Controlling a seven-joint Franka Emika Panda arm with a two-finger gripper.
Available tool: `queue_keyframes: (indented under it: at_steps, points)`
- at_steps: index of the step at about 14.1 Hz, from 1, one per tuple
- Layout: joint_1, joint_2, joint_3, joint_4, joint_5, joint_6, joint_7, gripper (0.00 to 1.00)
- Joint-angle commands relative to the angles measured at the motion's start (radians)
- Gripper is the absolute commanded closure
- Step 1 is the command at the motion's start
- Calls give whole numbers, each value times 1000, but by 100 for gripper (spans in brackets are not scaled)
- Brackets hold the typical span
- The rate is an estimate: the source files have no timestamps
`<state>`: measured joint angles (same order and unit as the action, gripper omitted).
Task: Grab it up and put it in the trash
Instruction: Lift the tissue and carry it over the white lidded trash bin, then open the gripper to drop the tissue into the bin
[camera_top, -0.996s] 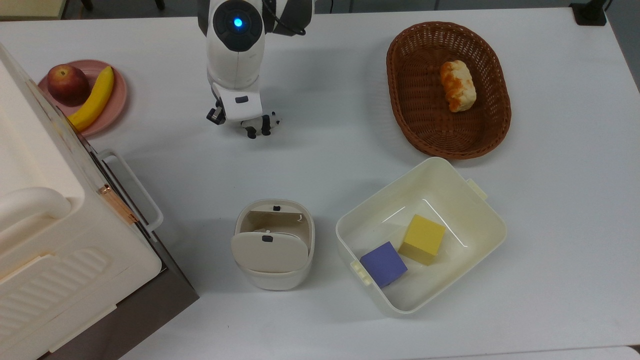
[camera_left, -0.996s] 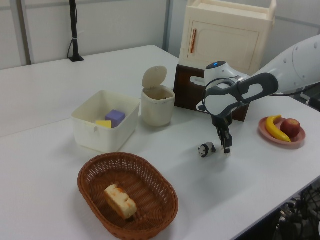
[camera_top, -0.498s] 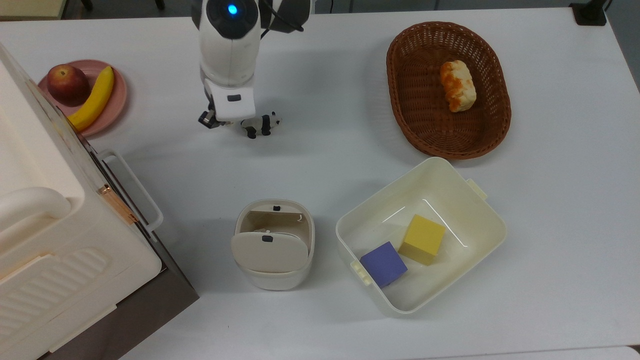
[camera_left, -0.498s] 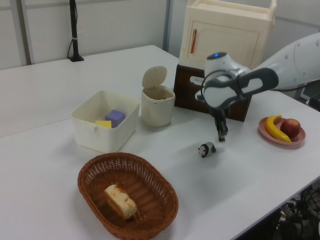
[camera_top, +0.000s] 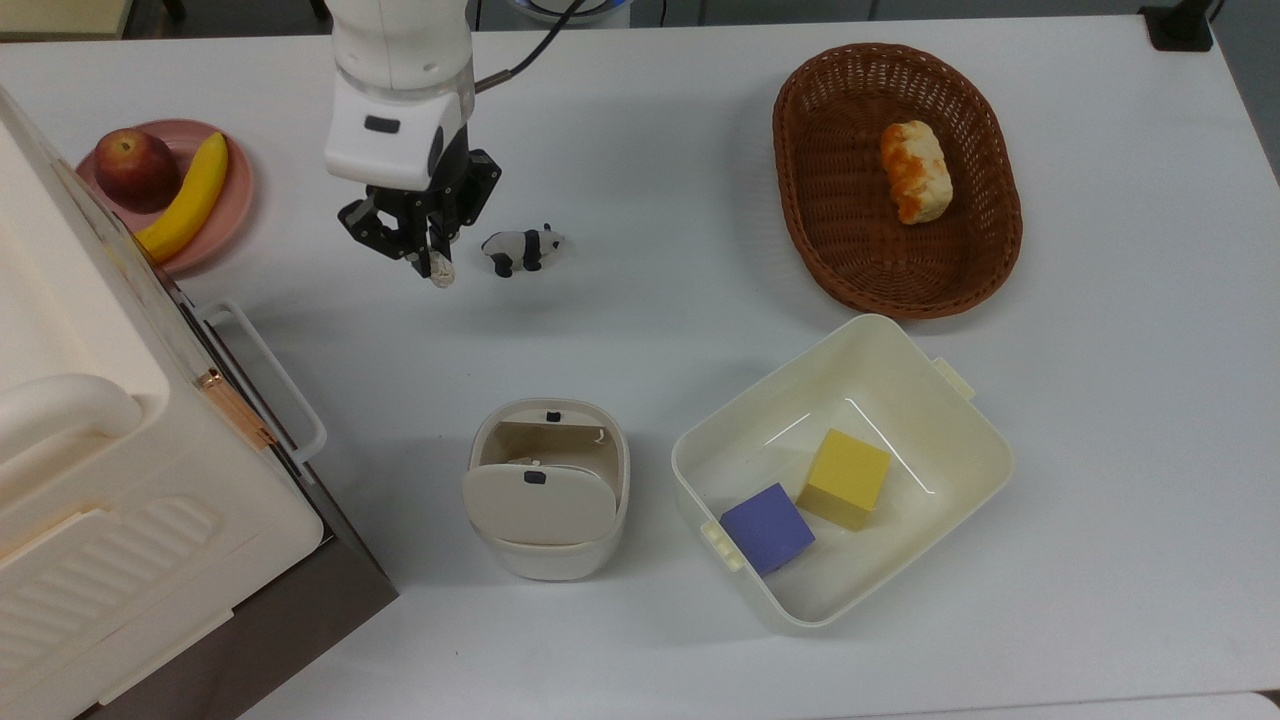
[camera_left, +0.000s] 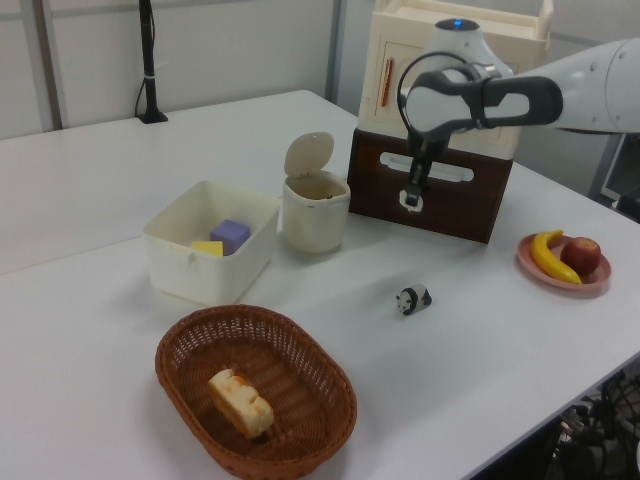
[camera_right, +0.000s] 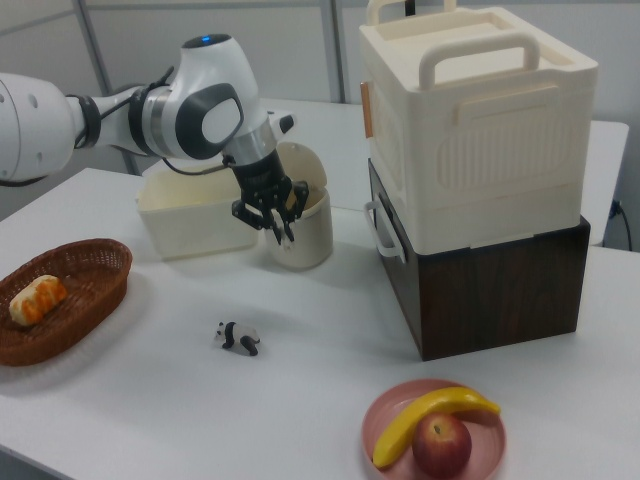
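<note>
My gripper (camera_top: 432, 262) hangs well above the table, shut on the small off-white crumpled paper ball (camera_top: 439, 271), which pokes out below the fingertips. In the left view the gripper (camera_left: 411, 195) and ball (camera_left: 411, 199) stand in front of the dark cabinet base; in the right view the gripper (camera_right: 279, 230) is just in front of the bin. The trash (camera_top: 548, 490) is a small cream bin with its flap lid tilted open, toward the top view's bottom from the gripper, also seen in the left view (camera_left: 315, 210) and the right view (camera_right: 312, 225).
A toy panda (camera_top: 522, 250) lies on the table just right of the gripper in the top view. A cream tub (camera_top: 950, 400) holds a yellow and a purple cube. A wicker basket (camera_top: 800, 200) holds bread. A pink plate (camera_top: 238, 195) carries an apple and banana. A cream cabinet (camera_top: 120, 480) stands at the top view's left.
The gripper has risen from the table beside the panda with the paper ball in its fingers and has shifted toward the top view's bottom. The panda stayed in place.
</note>
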<state>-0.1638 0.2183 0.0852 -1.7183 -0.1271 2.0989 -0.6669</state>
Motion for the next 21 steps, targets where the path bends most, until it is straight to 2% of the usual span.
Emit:
queue_keyframes:
  at_steps: [1,3,6,9,13,16,17,19,20,21]
  points:
    - [29,27,7,16,50,146,195,99]
    - [53,73,7,46,57,245,343,98]
    - [79,166,5,147,50,257,489,98]
    - [92,237,5,242,46,294,547,98]
    - [106,269,1,247,40,443,589,97]
    - [112,283,1,247,37,446,589,91]
    - [119,285,1,244,37,446,589,86]
    - [122,285,1,240,32,446,589,32]
    - [122,285,1,240,27,446,586,0]
    - [125,285,1,240,17,446,586,0]
